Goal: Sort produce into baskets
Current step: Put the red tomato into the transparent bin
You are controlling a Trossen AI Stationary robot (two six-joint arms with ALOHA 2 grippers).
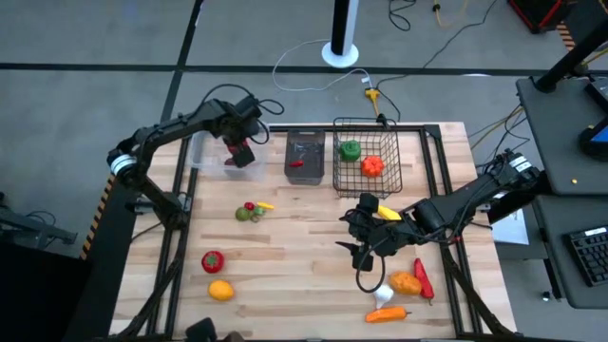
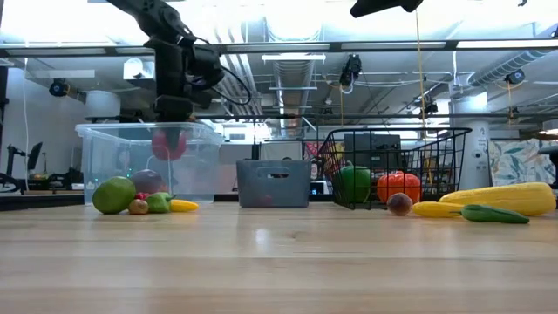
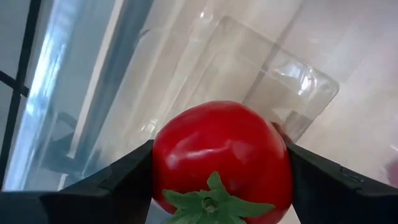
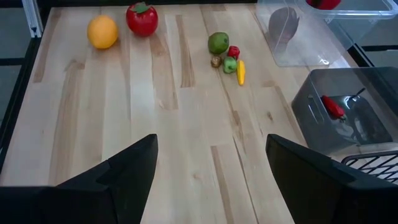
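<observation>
My left gripper point(image 3: 221, 180) holds a red tomato point(image 3: 221, 158) between its fingers point(image 3: 118, 186), one on each side of the fruit. It hangs above the clear tub point(image 1: 211, 152), which sits at the far left corner of the tabletop point(image 1: 294, 256); in the low view the tomato shows at the level of the tub's rim.

My right gripper point(image 4: 211, 180) is empty, with its fingers spread wide. It hovers over the right half of the tabletop, in front of the wire basket point(image 1: 367, 157). Bare wood lies straight ahead of it.

Containers along the far edge, left to right:
- tub;
- dark bin point(image 1: 305, 157), with a red chili point(image 1: 296, 163) inside;
- wire basket, with a green pepper point(image 1: 350, 149) and an orange-red tomato point(image 1: 372, 166) inside.

Loose produce on the tabletop:
- A small cluster point(image 1: 253, 211) lies in front of the tub, near the middle: a green fruit, a red piece, a small green piece and a yellow one.
- A red tomato point(image 1: 212, 260) and an orange point(image 1: 220, 290) lie toward the near left corner, just beside each other.
- An orange piece point(image 1: 406, 282), a red chili point(image 1: 423, 281), a garlic point(image 1: 382, 295) and an orange chili point(image 1: 388, 314) lie near the near right corner, just past my right gripper.
- A yellow piece point(image 1: 388, 212) lies under my right arm.

The centre of the tabletop and the strip along the near edge are open.
</observation>
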